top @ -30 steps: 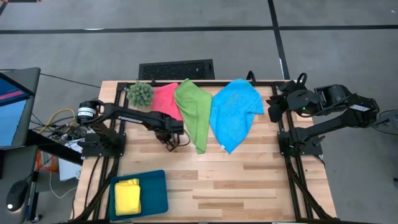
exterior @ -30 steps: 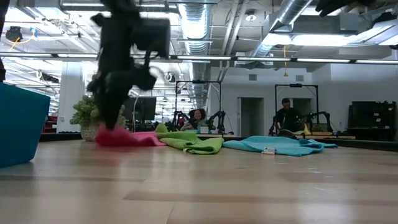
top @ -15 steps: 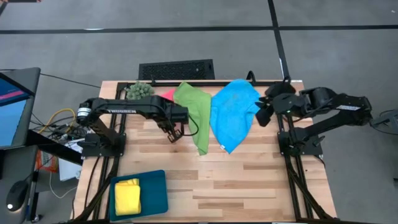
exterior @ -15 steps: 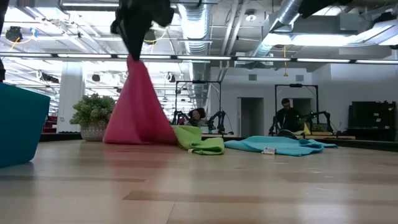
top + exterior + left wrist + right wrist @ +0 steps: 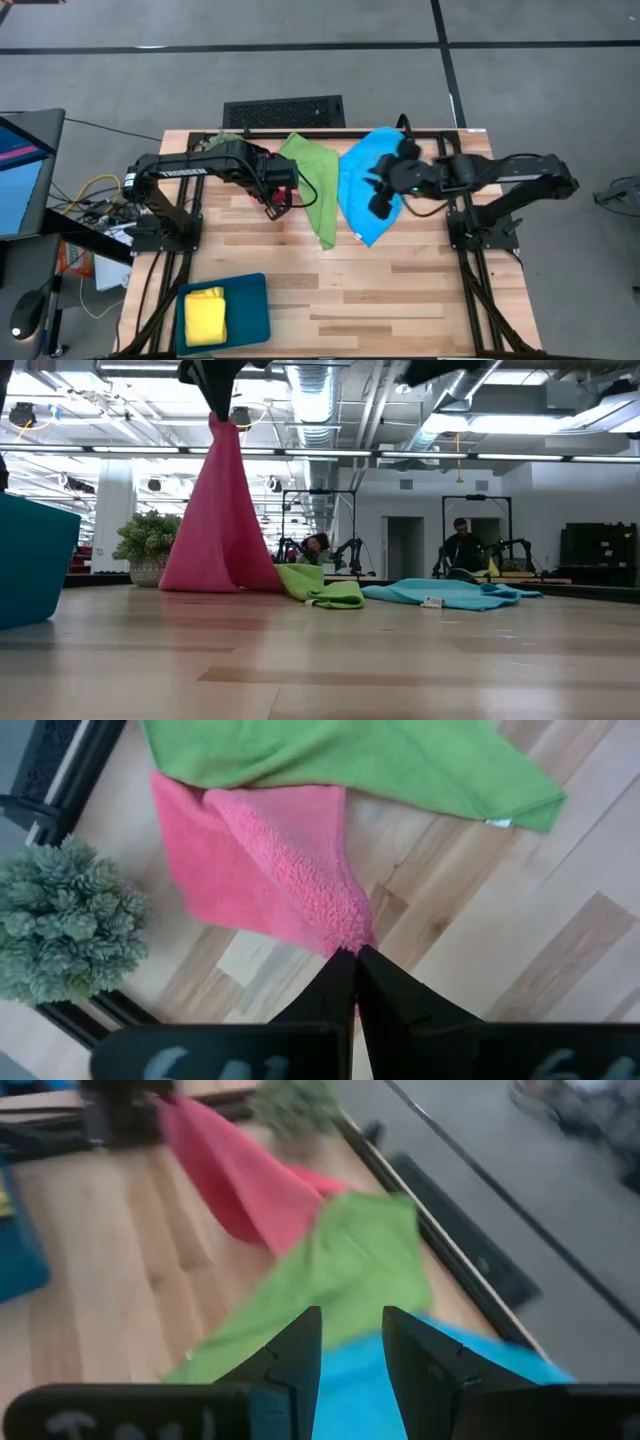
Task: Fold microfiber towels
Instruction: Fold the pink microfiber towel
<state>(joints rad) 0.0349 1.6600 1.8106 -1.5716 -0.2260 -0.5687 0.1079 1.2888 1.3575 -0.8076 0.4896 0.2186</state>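
The pink towel (image 5: 220,520) hangs in a tall cone from my left gripper (image 5: 352,952), which is shut on its top, high over the far left of the table (image 5: 280,192). The green towel (image 5: 315,190) lies crumpled beside it, one corner over the pink towel's lower part (image 5: 300,780). The blue towel (image 5: 360,180) lies spread to the right of the green one. My right gripper (image 5: 350,1345) hovers open above the blue towel (image 5: 380,203), touching nothing. A folded yellow towel (image 5: 205,315) rests in the teal tray (image 5: 250,310). My left gripper pinches a gathered peak of the pink towel (image 5: 345,935) between its two shut fingers, coming from above and pointing steeply down. The towel hangs below the fingers and widens downward. Its lower end (image 5: 215,585) rests on the table.
A spiky green plant (image 5: 65,920) stands at the far left corner, close behind the pink towel. The teal tray sits at the near left edge (image 5: 35,560). Bare wood lies across the table's near middle and right (image 5: 400,300).
My left gripper has risen straight up, still shut on the pink towel. The towel has gone from a low heap to a tall hanging cone, its lower end staying on the table. My right gripper has swung toward the table's left and now stands over the blue towel.
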